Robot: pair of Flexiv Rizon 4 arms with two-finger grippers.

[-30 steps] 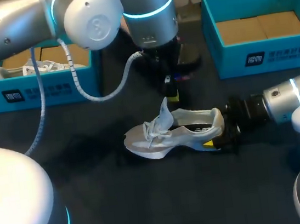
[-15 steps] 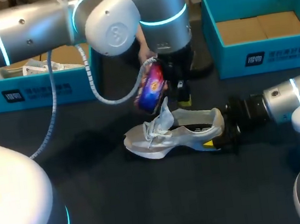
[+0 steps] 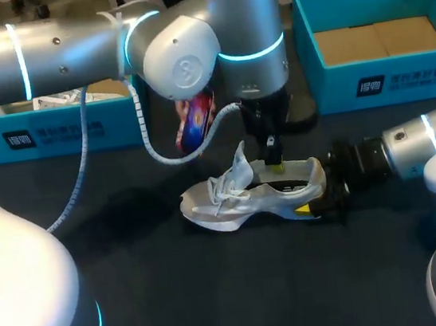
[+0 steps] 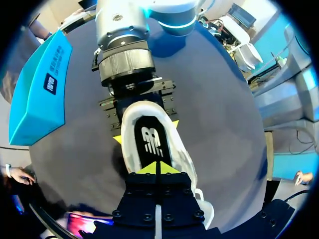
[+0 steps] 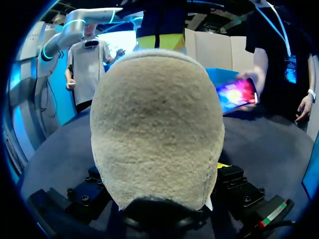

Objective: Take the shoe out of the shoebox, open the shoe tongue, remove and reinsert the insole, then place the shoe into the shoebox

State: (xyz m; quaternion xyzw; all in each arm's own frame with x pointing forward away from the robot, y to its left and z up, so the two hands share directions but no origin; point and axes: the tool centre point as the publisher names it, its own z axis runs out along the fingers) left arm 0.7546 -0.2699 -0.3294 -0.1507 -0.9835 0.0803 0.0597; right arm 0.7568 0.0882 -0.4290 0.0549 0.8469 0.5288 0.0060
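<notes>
Ok so the shoe (image 3: 242, 196) is out on the table (image 3: 219, 291), lying between the two boxes, toe toward my left. My right end effector (image 3: 320, 194) is clamped on the heel, one yellow tip each side. The tongue (image 3: 239, 160) is standing up and out of the way.

My left end effector (image 4: 157, 169) is pointing straight down into the opening, fingers pressed together, tips still above the dark insole (image 4: 149, 147). From the wrist cam I can't see anything actually pinched between them.

My read is we're at the pull-the-insole bit. What I'd do:
- open a little and get one finger under the insole's edge, otherwise I'm only poking it
- peel up and back toward the heel, slowly, so it bends out and doesn't jam on the collar
- keep the heel grip firm so the whole shoe doesn't lift with it
- stay clear of the tongue and laces, which sit just beside the fingers

Count for anyone following:
- shoes: 2, this one plus a second shoe (image 3: 65, 97) in the left shoebox (image 3: 53, 132)
- boxes: 2, the right shoebox (image 3: 384, 81) shows only its cardboard floor
- insoles in sight: 1
</notes>
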